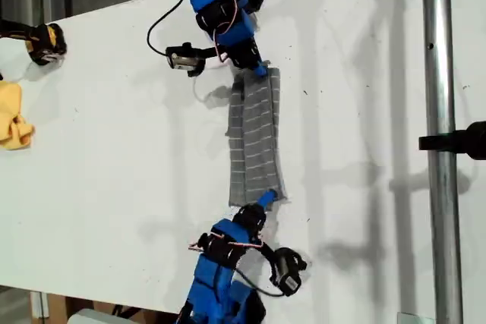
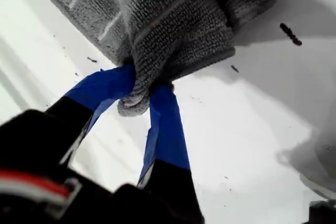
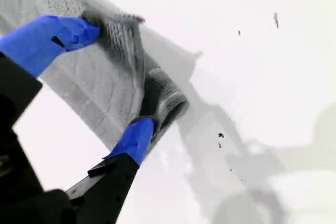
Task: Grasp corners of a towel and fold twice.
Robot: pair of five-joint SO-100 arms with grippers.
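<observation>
Both grippers pinching towel (image 1: 255, 138) corners: my first gripper (image 2: 143, 88) clamped on one end, my second gripper (image 3: 119, 77) wider, gripping the other end.

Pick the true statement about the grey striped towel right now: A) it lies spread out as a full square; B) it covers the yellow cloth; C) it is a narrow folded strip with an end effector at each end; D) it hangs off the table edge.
C: the towel lies as a narrow strip, an end effector at one end and another at the other.
</observation>
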